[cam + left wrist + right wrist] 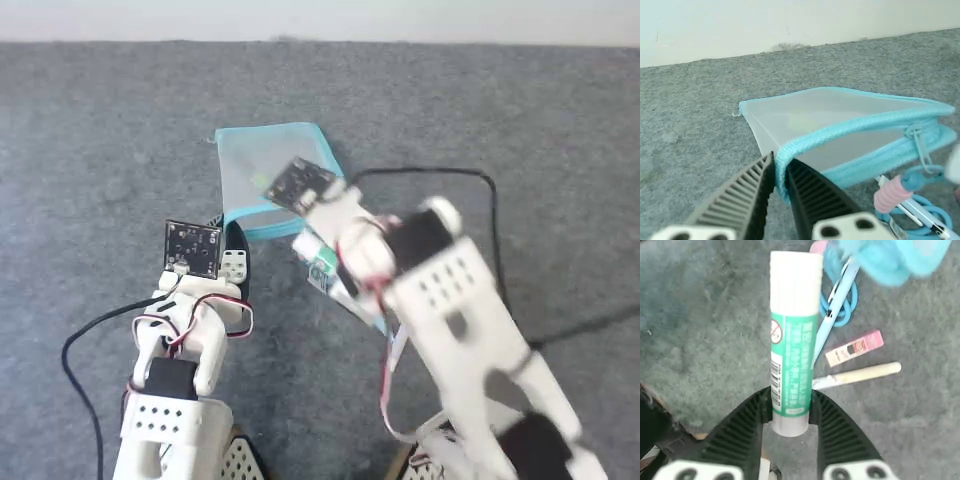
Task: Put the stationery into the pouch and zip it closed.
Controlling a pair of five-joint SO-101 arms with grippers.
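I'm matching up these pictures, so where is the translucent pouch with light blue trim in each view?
High view: the translucent blue-trimmed pouch lies on the grey table, partly covered by the right arm.
Left wrist view: close ahead, its trim pinched in the left gripper.
Right wrist view: a blurred blue corner past the green and white glue stick.
Shared landmark: the blue cord loop, in both wrist views.

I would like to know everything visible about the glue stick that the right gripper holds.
The glue stick is a round white tube, seemingly plastic, with a green label bearing a barcode and a white cap at the far end. The right gripper is shut on it near its base, with black ridged fingers pressing on both sides. It points away from the wrist toward the blue pouch and is held over the grey carpet.
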